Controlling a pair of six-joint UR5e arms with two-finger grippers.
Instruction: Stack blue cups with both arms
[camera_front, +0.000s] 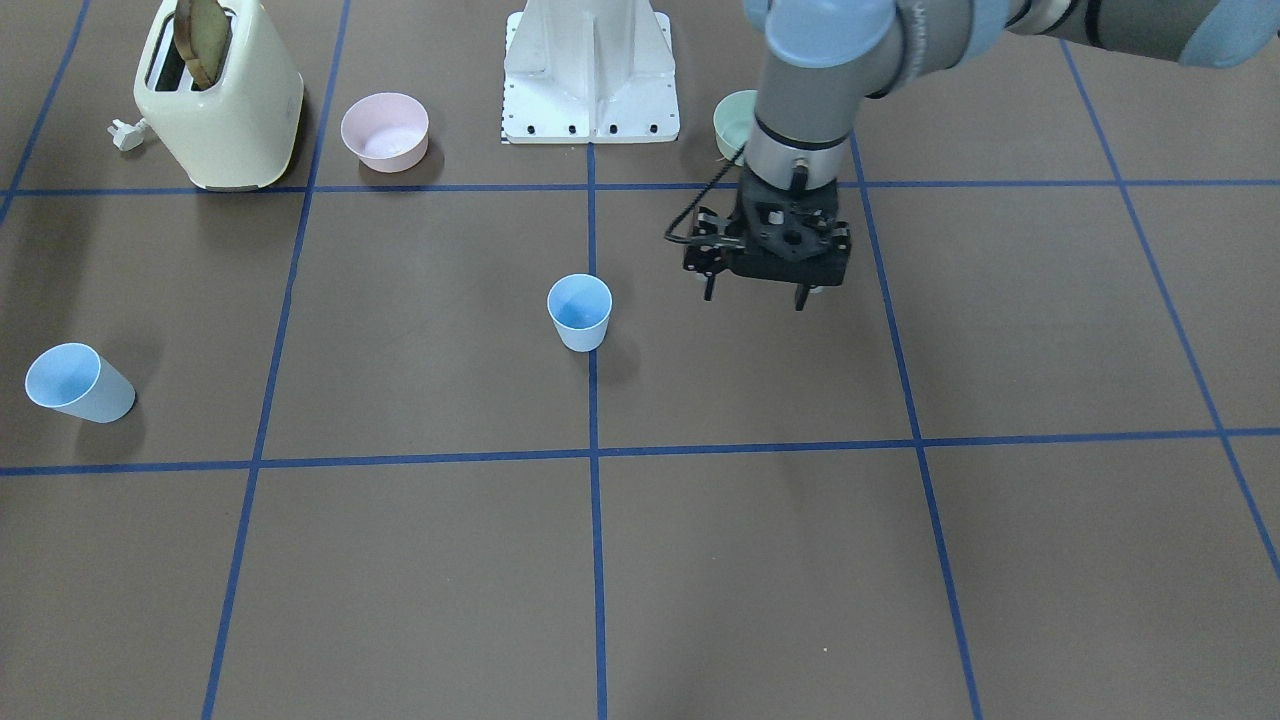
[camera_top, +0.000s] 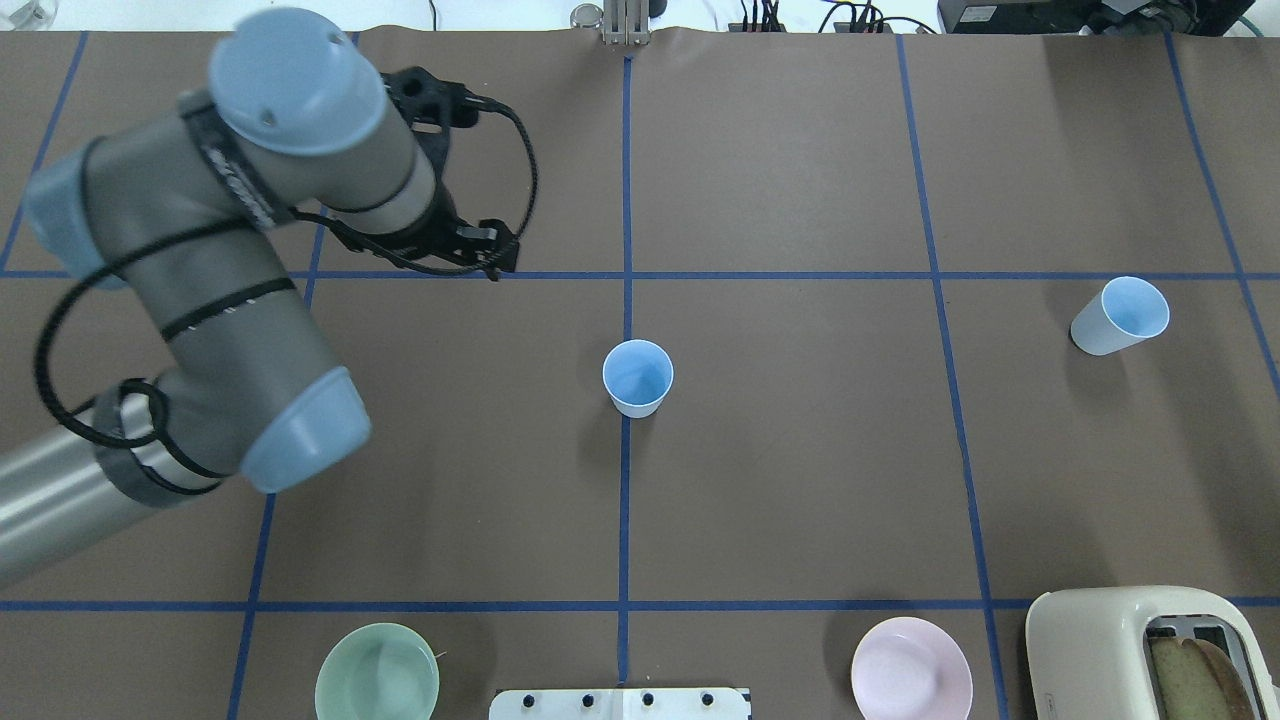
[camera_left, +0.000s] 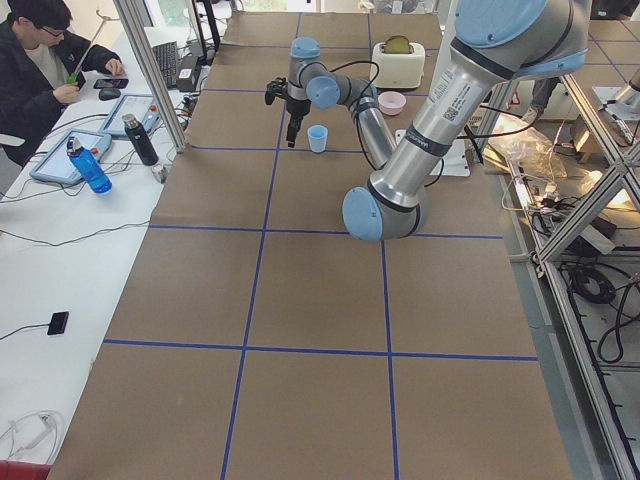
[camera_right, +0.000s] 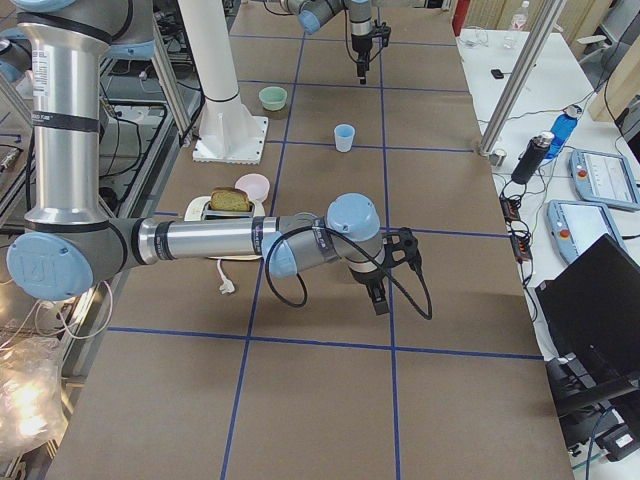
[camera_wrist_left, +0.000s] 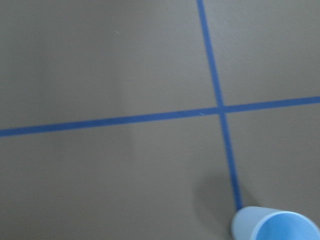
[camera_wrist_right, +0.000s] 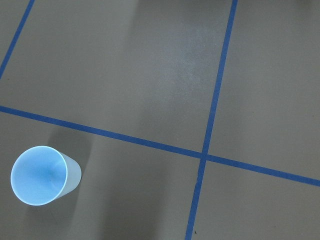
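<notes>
Hovering left pincer (camera_front: 755, 295): you see its fingers spread apart and empty above the bench (camera_front: 760, 560), near the middle blue cup (camera_front: 580, 312).
Right pincer (camera_right: 378, 297): it shows only in a side view, so you cannot tell whether it is apart or together.
Middle blue cup: upright on a blue tape line (camera_front: 597, 560).
Second blue cup (camera_front: 78, 383): upright, far out on the robot's right, well apart from the first.

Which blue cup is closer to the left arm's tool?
The centre cup, a short way from the left tool; the other cup stands far off, on the toaster's side.
</notes>
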